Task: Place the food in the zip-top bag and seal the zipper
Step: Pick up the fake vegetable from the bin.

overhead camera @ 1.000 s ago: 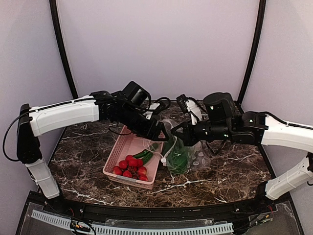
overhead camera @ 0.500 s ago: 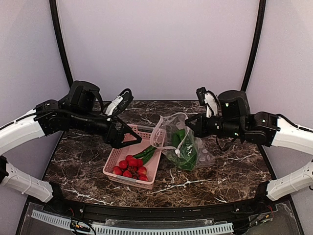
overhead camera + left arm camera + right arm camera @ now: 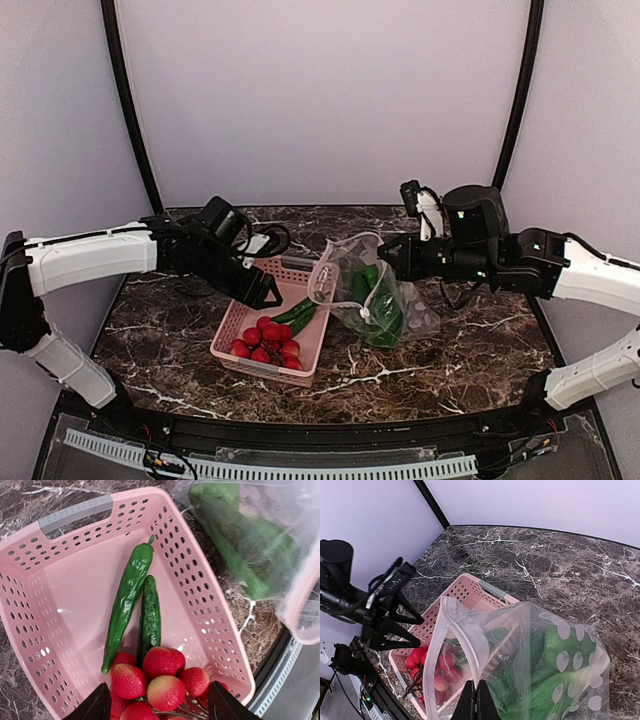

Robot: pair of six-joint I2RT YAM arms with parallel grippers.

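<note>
The clear zip-top bag (image 3: 385, 300) stands open on the table to the right of the pink basket. Green food (image 3: 560, 680) lies inside it. My right gripper (image 3: 478, 692) is shut on the bag's mouth edge at the pale zipper strip (image 3: 470, 635) and holds it up. A long green pepper (image 3: 127, 592) and a slim cucumber piece (image 3: 149, 617) lie side by side on the basket floor. Above the basket's near end, my left gripper (image 3: 157, 707) hangs open over the red fruit with nothing between its fingers. In the top view the left gripper (image 3: 265, 295) is at the basket's far left rim.
The pink slatted basket (image 3: 232, 325) with a grey handle (image 3: 75, 512) also holds a bunch of red toy fruit (image 3: 160, 680). Dark marble table (image 3: 470, 350) surrounds it. The bag's mouth (image 3: 330, 270) faces the basket's right side.
My left gripper left the bag's mouth, swung out to the left, then came back over the basket. The right gripper drew the bag a little to the right and stayed shut.
</note>
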